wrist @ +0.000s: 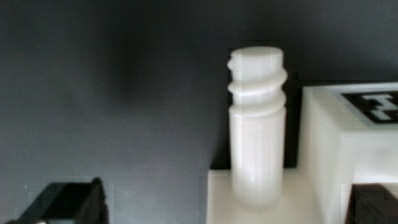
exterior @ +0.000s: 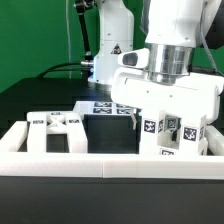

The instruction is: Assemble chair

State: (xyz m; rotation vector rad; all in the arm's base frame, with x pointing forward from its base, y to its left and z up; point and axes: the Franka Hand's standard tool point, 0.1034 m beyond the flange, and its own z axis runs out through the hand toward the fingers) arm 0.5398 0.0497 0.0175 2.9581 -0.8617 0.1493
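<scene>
Rail (exterior: 90, 165), chair pieces (exterior: 45, 135), table (exterior: 45, 95), green backdrop (exterior: 30, 30)

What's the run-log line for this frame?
task: chair assembly | gripper: open, nothing held | position: over the chair pieces by the rail | wrist view: upright threaded peg beside tagged block

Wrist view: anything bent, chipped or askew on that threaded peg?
Nothing stands out. The threaded peg stands upright, its ridged tip intact, close beside the tagged white block. In the exterior view the loose chair part sits inside the border rail, with no visible damage.
</scene>
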